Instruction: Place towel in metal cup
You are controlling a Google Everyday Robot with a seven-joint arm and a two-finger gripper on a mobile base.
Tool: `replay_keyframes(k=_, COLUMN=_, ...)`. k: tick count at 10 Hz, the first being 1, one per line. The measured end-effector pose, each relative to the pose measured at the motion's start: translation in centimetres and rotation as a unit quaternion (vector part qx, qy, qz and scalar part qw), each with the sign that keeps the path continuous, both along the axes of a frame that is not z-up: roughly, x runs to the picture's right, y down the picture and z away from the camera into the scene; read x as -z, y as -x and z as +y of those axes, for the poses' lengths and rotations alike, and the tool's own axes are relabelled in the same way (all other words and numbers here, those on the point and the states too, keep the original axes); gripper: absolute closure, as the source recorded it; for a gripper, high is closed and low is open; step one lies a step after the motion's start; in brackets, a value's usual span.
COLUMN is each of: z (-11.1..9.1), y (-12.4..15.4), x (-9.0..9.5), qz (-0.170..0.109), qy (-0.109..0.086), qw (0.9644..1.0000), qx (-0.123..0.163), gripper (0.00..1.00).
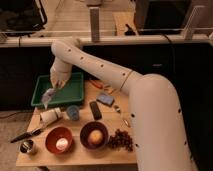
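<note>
We see the robot's white arm sweeping from the right of the frame up and over to the left, reaching across so that its load can travel above the clutter and not through it. Below it the pale wooden table fills the lower left, and the shallow green plastic tray sits at its back edge. Nearer the front stand a red round bowl and a brown round bowl, side by side, each with something pale inside, with a dark bunch of grapes just to their right. The two-finger gripper hangs over the tray's left end, pinched on the small pale crumpled towel, which dangles free below it, clear of the tabletop. The small round metal cup stands upright at the lower left corner of the table, open mouth up, well apart from the towel and lower in the frame. We judge the carry is under way: the towel must go down and toward that corner, and its limp folds may catch the narrow rim.
</note>
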State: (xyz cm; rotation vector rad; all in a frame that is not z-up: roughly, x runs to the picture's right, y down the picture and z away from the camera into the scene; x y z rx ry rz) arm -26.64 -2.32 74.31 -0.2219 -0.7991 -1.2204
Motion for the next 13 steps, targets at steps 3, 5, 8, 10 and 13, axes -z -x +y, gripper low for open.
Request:
replay_keyframes(k=3, z=1.8, y=0.7, x=0.7, qz=0.004, qy=-0.004, qw=0.9999, qx=0.01, gripper=1.0)
replay_keyframes(k=5, z=4.1, y=0.3, x=1.3, qz=0.004, qy=-0.009, qw=0.9998, qx=0.02, gripper=1.0)
replay_keyframes(k=8, z=8.2, y=0.4, x=2.9, qz=0.007, qy=-0.011, qw=0.999, qx=0.042, gripper=1.0)
replay_keyframes(k=10, z=10.5, y=1.3, x=4.0, qz=0.012, qy=-0.016, qw=0.998, qx=0.061, gripper=1.0)
replay_keyframes(k=13, z=11.9, y=3.0, x=5.5, qz=0.016, qy=-0.024, qw=0.9962, qx=0.082, gripper=1.0)
